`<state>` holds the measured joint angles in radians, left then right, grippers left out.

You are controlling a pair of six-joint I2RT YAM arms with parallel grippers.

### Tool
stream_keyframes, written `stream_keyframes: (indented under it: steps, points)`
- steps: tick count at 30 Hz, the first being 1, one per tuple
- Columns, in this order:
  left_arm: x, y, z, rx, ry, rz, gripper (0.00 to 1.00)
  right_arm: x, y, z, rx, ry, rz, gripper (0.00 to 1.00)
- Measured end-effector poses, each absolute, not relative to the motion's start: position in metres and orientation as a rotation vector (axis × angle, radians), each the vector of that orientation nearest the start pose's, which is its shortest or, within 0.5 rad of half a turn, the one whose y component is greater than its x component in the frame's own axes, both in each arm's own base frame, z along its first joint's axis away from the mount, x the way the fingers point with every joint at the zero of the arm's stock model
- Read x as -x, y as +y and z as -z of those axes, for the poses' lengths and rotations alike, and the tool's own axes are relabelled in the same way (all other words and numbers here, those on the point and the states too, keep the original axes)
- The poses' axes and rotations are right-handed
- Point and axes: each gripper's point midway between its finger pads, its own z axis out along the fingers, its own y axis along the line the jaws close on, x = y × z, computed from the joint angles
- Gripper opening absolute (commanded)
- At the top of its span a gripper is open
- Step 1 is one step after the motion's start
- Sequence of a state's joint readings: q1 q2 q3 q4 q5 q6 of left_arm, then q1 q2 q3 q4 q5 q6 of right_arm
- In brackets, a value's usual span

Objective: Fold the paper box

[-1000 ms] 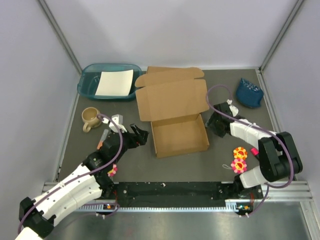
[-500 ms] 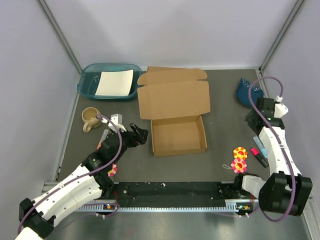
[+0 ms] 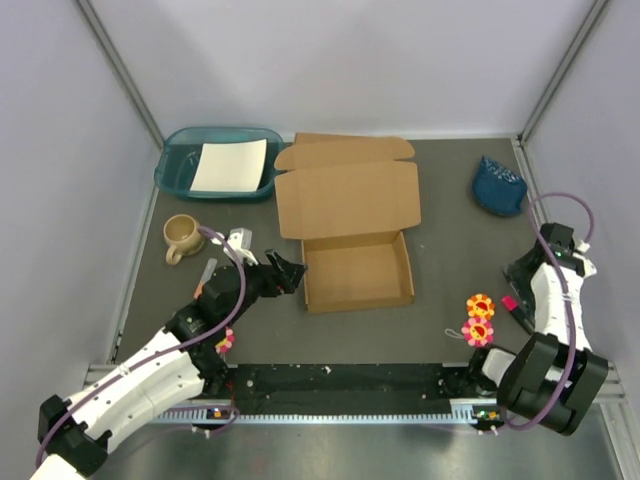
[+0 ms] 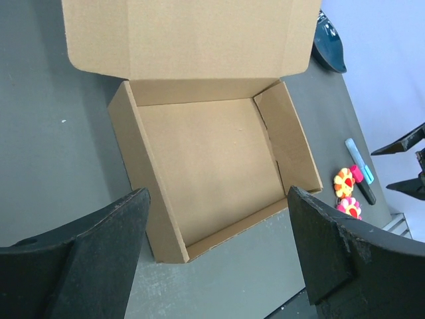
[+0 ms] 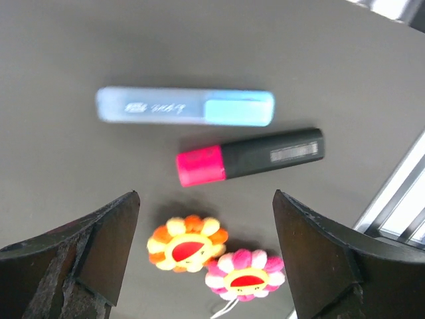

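**Open box mid-table, both grippers empty**

The table was a dark grey mat, walled on three sides by pale, plain panels with metal posts in the far corners and a black rail along the near edge by my bases.

At the far left stood a teal tray with a white sheet in it, and nearer to me a tan mug. My left gripper hung well above the table just to the right of the mug, its fingers spread wide with nothing between them. It pointed at the paper box, which sat about mid-table. The box was a shallow brown tray with its walls standing and its lid laid back flat toward the far wall, the front flap beyond that. My left fingertips were just beside the middle of the box's left side. I could not tell whether they touched it. From the left wrist camera the open tray filled the gap between the two fingers.

Right of the box, well apart from it, lay two flower toys, then a pink-and-black marker and a light blue one side by side. My right gripper hovered over these near the table's right edge, fingers wide apart and holding nothing, far from the box. A dark blue pouch lay at the far right.
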<state>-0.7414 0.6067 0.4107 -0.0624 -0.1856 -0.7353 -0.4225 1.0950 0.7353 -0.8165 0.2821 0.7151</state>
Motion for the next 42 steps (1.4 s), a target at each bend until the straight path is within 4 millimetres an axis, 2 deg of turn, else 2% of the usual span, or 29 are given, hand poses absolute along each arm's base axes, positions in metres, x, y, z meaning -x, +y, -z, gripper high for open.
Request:
stream_keyframes:
  steps: [4,7,16,21,29,37,40,42]
  points:
    - [-0.216,-0.194,-0.182,0.121,1.908,0.873,0.90,-0.173,-0.119,-0.062,-1.682,2.173,0.324,0.84]
    - [-0.215,-0.193,-0.183,0.121,1.905,0.874,0.90,-0.165,-0.117,-0.048,-1.757,2.186,0.335,0.84]
    - [-0.213,-0.191,-0.182,0.123,1.912,0.866,0.89,-0.169,-0.118,-0.031,-1.793,2.216,0.338,0.82]
    - [-0.213,-0.191,-0.171,0.121,1.956,0.846,0.88,-0.169,-0.114,-0.015,-1.808,2.234,0.321,0.68]
    - [-0.211,-0.193,-0.155,0.152,2.034,0.831,0.88,-0.179,-0.117,-0.014,-1.773,2.228,0.285,0.45]
    - [-0.215,-0.198,-0.164,0.166,2.032,0.840,0.87,-0.186,-0.115,-0.015,-1.681,2.267,0.280,0.24]
    - [-0.217,-0.199,-0.161,0.168,2.047,0.833,0.87,-0.196,-0.108,-0.016,-1.612,2.287,0.272,0.14]
    - [-0.217,-0.200,-0.157,0.167,2.064,0.822,0.87,-0.203,-0.100,-0.016,-1.567,2.303,0.253,0.04]
